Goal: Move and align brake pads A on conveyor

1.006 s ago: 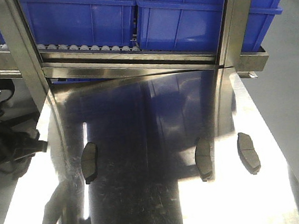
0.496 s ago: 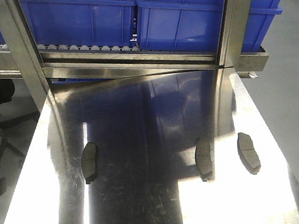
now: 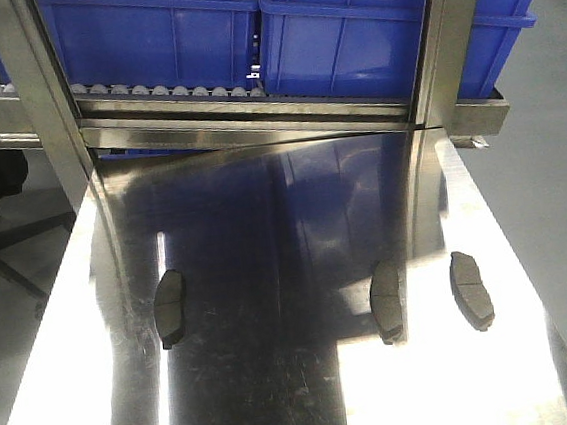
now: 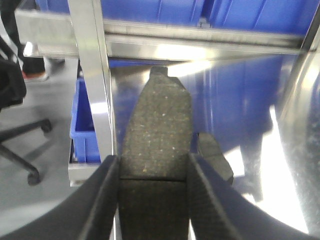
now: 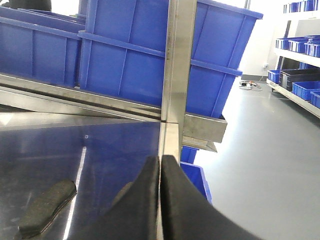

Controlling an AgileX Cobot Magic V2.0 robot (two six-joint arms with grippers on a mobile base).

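Three brake pads [image 3: 387,301] flat on the steel table [image 3: 265,224] in the front view, none touching: leftmost pad [image 3: 170,307] well apart from the other two, rightmost pad [image 3: 471,289] near the middle one. Sit in the same spots as a second ago, each lengthwise toward the blue bins [image 3: 146,35] on the rack behind.

Differs from the earlier frames only at the left edge. Dark bulk beside the table gone, and its reflection gone from the near-left corner of the steel. Leaves grey floor and a chair leg [image 3: 8,274] in sight there.

Left gripper [image 4: 152,165] clamped on a fourth pad [image 4: 159,120], one finger against each long edge. Holds it above the table, thin groove level with the fingertips, free end pointing toward the rack. Another pad [image 4: 215,155] flat on the steel just to its right in that view, steel upright [image 4: 92,75] to its left.

Right gripper [image 5: 160,167] pressed together with nothing between the fingers, above the table and facing a second upright [image 5: 175,60]. One pad [image 5: 47,207] on the steel at lower left of that view.
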